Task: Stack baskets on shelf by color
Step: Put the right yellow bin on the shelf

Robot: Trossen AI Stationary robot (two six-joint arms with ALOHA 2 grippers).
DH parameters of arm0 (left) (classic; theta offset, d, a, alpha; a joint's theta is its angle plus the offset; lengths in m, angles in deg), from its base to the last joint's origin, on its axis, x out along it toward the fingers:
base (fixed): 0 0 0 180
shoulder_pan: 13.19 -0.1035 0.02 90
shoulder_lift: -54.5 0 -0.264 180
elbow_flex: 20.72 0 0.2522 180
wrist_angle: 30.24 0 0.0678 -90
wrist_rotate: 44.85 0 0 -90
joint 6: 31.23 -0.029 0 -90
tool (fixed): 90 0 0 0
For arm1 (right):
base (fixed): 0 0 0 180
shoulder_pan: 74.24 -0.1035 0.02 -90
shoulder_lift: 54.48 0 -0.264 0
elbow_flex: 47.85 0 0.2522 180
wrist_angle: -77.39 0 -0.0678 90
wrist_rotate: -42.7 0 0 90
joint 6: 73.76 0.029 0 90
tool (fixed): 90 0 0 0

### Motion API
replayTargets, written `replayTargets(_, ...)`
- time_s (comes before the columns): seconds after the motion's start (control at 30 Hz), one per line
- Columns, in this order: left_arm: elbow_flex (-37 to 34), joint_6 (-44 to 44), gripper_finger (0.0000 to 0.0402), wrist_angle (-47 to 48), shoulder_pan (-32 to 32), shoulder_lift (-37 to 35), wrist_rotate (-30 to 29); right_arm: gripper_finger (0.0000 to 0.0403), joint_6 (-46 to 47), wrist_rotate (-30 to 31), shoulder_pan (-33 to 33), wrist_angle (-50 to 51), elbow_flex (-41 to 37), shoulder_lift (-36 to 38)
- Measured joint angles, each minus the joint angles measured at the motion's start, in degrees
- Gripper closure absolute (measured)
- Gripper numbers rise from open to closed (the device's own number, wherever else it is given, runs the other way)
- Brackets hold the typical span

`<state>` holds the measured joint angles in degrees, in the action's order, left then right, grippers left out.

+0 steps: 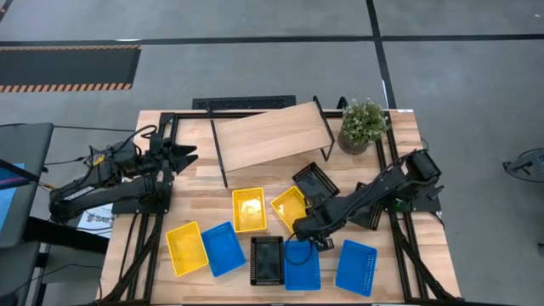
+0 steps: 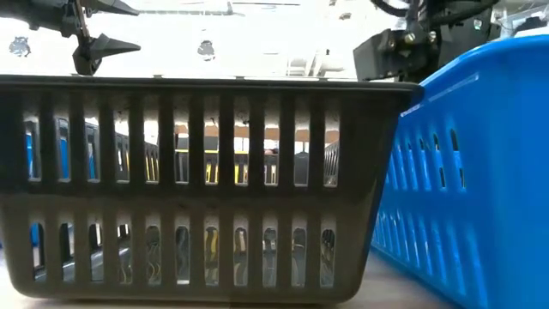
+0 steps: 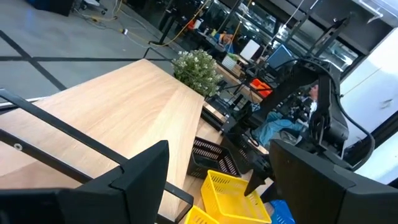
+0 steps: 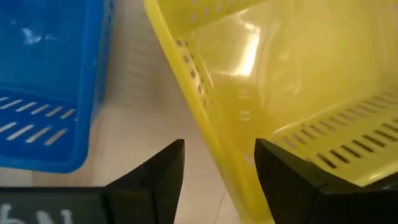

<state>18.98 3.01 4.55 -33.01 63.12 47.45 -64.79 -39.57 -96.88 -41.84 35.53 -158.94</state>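
Several yellow, blue and black mesh baskets lie scattered on the near half of the table, all resting on their bases. The wooden shelf (image 1: 268, 136) stands on thin black legs at the far middle. My right gripper (image 1: 299, 229) is open and low over a yellow basket (image 1: 289, 208). In the right wrist view its fingers (image 4: 219, 146) stand on either side of this basket's side wall (image 4: 211, 124), one outside and one over the inside. A blue basket (image 4: 50, 81) lies beside it. My left gripper (image 1: 191, 155) waits open by the shelf's left end (image 3: 93, 118).
A potted plant (image 1: 364, 126) stands at the shelf's right end. A black basket (image 2: 206, 189) and a blue basket (image 2: 472, 172) fill the low view. A black basket (image 1: 314, 181) lies just beyond the right arm. Black frame rails run along both table sides.
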Motion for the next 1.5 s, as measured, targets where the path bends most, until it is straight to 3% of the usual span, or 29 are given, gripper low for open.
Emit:
replayTargets(0.13, 0.00, 0.00, 0.0136, 0.10, 0.00, 0.00, 0.00, 0.0242, 0.03, 1.88, 0.07, 1.30, 0.02, 0.40)
replayTargets(0.33, 0.00, 0.00, 0.0136, 0.13, 0.00, 0.00, -0.17, 0.0379, 0.90, 1.81, 0.81, 2.95, 0.02, 0.92)
replayTargets(0.37, 0.00, 0.00, 0.0136, 0.14, 0.00, 0.00, -0.17, 0.0387, 1.02, 1.79, 1.03, 3.13, 0.02, 0.96)
replayTargets(0.53, 0.00, 0.00, 0.0136, 0.12, 0.00, 0.00, -0.28, 0.0380, 0.38, 1.16, 1.03, 4.34, 1.83, 1.42)
replayTargets(0.83, 0.00, -0.12, 0.0136, 0.27, 0.00, 0.00, -0.87, 0.0391, -4.62, 0.14, 1.81, 6.70, 13.83, 6.93)
replayTargets(0.97, 0.00, -0.74, 0.0136, 0.62, 0.00, 0.00, -0.87, 0.0397, -6.17, 4.12, 2.85, 7.79, 17.38, 11.24)
replayTargets(1.17, 0.00, -0.72, 0.0136, 0.67, 0.00, 0.00, -0.99, 0.0392, -12.59, 15.65, 6.58, 6.62, 19.23, 15.70)
replayTargets(1.5, 0.00, -0.76, 0.0136, 1.82, 0.00, 0.00, -1.73, 0.0386, -31.27, 16.58, 19.31, -1.04, 27.82, 5.70)
